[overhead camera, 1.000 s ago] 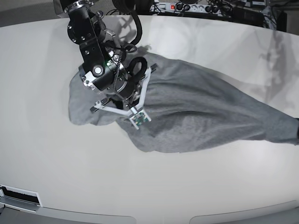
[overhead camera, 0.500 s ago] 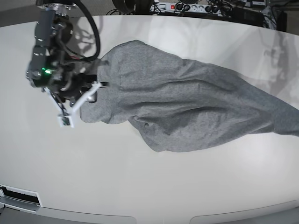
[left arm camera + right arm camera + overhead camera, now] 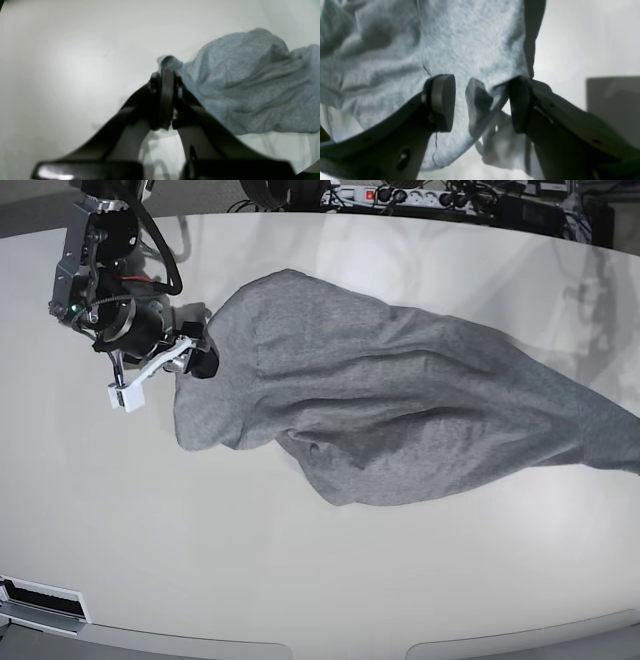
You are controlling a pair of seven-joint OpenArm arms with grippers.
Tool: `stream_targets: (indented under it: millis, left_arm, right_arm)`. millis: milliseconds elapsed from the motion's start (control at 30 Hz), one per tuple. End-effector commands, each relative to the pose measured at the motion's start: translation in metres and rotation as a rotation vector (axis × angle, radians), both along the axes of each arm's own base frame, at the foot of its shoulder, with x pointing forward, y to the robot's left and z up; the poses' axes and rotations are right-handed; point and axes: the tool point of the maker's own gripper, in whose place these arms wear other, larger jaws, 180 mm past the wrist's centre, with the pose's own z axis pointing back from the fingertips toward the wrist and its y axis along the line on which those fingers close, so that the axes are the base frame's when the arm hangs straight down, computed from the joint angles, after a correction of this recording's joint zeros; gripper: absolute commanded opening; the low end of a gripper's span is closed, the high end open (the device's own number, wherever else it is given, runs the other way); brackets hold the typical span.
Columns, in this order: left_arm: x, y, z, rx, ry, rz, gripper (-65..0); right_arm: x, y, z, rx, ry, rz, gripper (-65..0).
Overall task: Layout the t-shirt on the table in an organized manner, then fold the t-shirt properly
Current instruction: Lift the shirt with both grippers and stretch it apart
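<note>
The heather-grey soft knit t-shirt (image 3: 400, 415) lies stretched across the large glossy white table (image 3: 300, 580), running from near the far left part of the tabletop to its right edge, where the cloth leaves the base view. Its surface is rumpled, with long diagonal folds; one bulge of cloth sags toward the near edge at the middle. No lettering shows on the upturned side.

The right gripper (image 3: 480, 105), on a black arm with a white bracket, stands at the shirt's left end. In the right wrist view its two dark fingers (image 3: 442, 102) stand apart, with a small puckered tuck of grey cloth lying between them and touching neither pad clearly; the claw is open and grips nothing.

The left gripper (image 3: 163, 100) is seen only in the left wrist view. Its dark fingers are pressed together on a narrow fold of the grey knit, which rises just above the tips; the claw is closed on the t-shirt, at the shirt's right end.

Open tabletop lies broad and bare along the whole near edge and at the left corner beside the right arm. Beyond the far edge, dark cables and a power strip (image 3: 395, 194) crowd the background.
</note>
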Motion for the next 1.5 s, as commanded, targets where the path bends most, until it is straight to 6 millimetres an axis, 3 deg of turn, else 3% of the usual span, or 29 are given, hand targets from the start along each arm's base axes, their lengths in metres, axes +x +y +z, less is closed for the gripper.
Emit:
stream_targets:
  millis: [0, 33, 133, 267, 367, 467, 667, 833, 1033, 1133, 1367, 1467]
  left_arm:
    - [0.006, 0.000, 0.021, 0.014, -0.060, -0.017, -65.0]
    - [0.006, 0.000, 0.021, 0.014, -0.060, -0.017, -65.0]
    - [0.007, -0.004, 0.024, -0.014, -0.072, -0.028, -65.0]
    - [0.008, -0.021, 0.041, -0.065, -0.129, -0.121, -65.0]
    - [0.016, -0.028, 0.072, -0.051, -0.204, -0.189, -65.0]
    - [0.025, -0.027, 0.105, 0.014, -0.273, -0.233, -65.0]
    - [0.039, -0.013, 0.165, 0.189, -0.374, -0.226, -65.0]
    - [0.048, 0.012, 0.219, 0.344, -0.462, -0.118, -65.0]
    - [0.046, 0.036, 0.286, 0.489, -0.547, -0.029, -65.0]
    - [0.042, 0.048, 0.316, 0.535, -0.573, 0.022, -65.0]
    - [0.026, 0.070, 0.380, 0.618, -0.631, 0.117, -65.0]
    - [0.017, 0.074, 0.404, 0.643, -0.661, 0.155, -65.0]
  right_arm:
    - [-0.002, 0.000, -0.001, -0.011, 0.001, 0.024, -32.0]
    - [0.000, 0.004, 0.003, -0.001, -0.029, 0.055, -38.1]
    - [0.014, 0.027, 0.027, 0.099, -0.140, 0.162, -65.0]
    - [0.053, 0.043, 0.078, 0.195, -0.269, 0.231, -65.0]
    - [0.086, 0.044, 0.133, 0.200, -0.418, 0.277, -65.0]
    - [0.112, 0.036, 0.189, 0.157, -0.590, 0.301, -65.0]
    - [0.153, 0.010, 0.272, 0.004, -0.808, 0.331, -65.0]
    - [0.181, -0.006, 0.319, -0.142, -0.911, 0.341, -65.0]
    - [0.201, 0.012, 0.351, -0.280, -0.970, 0.422, -65.0]
    - [0.212, 0.018, 0.373, -0.326, -1.019, 0.415, -65.0]
    - [0.235, 0.006, 0.443, -0.415, -1.128, 0.303, -65.0]
    - [0.239, 0.006, 0.457, -0.403, -1.146, 0.297, -65.0]
